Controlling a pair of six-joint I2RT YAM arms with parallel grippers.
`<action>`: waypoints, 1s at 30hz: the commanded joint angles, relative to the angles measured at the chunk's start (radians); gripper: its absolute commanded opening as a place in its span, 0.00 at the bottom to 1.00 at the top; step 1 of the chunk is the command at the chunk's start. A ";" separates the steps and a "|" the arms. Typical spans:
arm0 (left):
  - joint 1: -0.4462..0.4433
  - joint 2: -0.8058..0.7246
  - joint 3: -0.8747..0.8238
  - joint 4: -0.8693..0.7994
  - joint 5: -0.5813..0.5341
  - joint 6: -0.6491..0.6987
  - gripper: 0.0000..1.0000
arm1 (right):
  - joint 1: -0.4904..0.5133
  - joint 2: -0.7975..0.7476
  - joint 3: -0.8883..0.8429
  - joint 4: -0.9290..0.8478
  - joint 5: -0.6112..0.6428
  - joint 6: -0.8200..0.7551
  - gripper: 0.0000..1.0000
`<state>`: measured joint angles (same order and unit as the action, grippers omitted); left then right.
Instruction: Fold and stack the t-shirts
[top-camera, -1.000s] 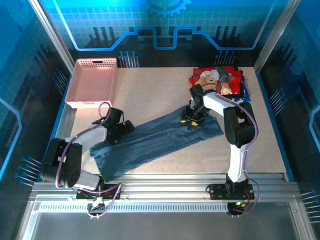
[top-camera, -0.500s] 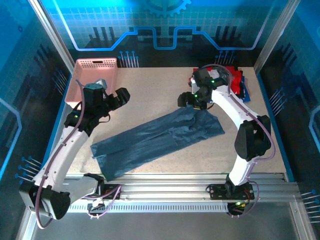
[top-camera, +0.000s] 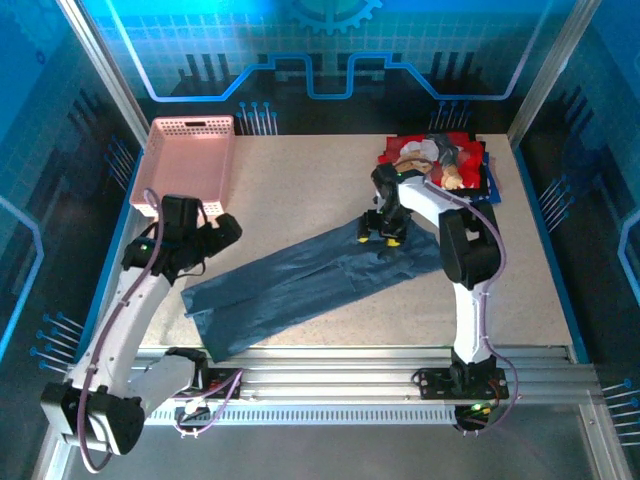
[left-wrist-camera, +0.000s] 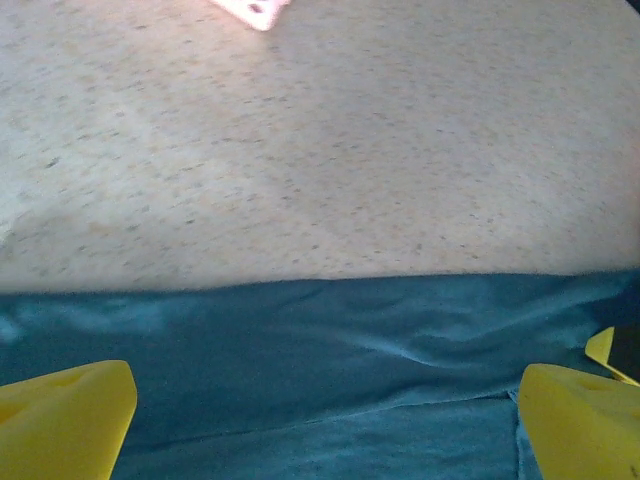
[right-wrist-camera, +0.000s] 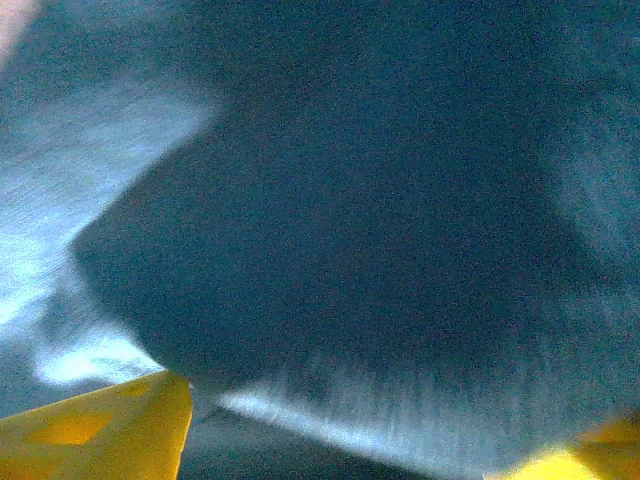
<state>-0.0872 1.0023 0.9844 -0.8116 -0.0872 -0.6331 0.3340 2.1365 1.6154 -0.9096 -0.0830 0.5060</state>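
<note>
The blue trousers lie spread slantwise on the bench (top-camera: 300, 180). The left end effector (top-camera: 218, 235), wide and empty, hangs over the trousers' left edge. The right end effector (top-camera: 381, 232), fingers apart, is low on the trousers' far right end. Beyond it sit the folded shirts (top-camera: 440, 160), and at far left a basket (top-camera: 190, 165).

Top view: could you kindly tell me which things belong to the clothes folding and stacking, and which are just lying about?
Part of the job: slate-blue trousers, lying loosely spread; folded shirt stack, red teddy-bear print on top.
Just lying about: pink lattice basket, far left.
</note>
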 joint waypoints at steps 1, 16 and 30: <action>0.044 -0.037 -0.016 -0.114 -0.046 -0.051 0.99 | 0.024 0.100 0.113 -0.029 0.016 0.022 0.73; 0.067 -0.054 0.027 -0.106 -0.068 -0.042 0.99 | 0.088 0.705 1.120 -0.260 -0.082 -0.045 0.74; -0.181 0.179 0.008 0.287 0.080 -0.045 0.99 | -0.008 0.915 1.227 0.808 -0.281 0.690 0.92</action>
<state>-0.1997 1.1023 0.9699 -0.6487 -0.0467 -0.6811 0.3328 2.9631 2.8395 -0.3470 -0.4011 0.9657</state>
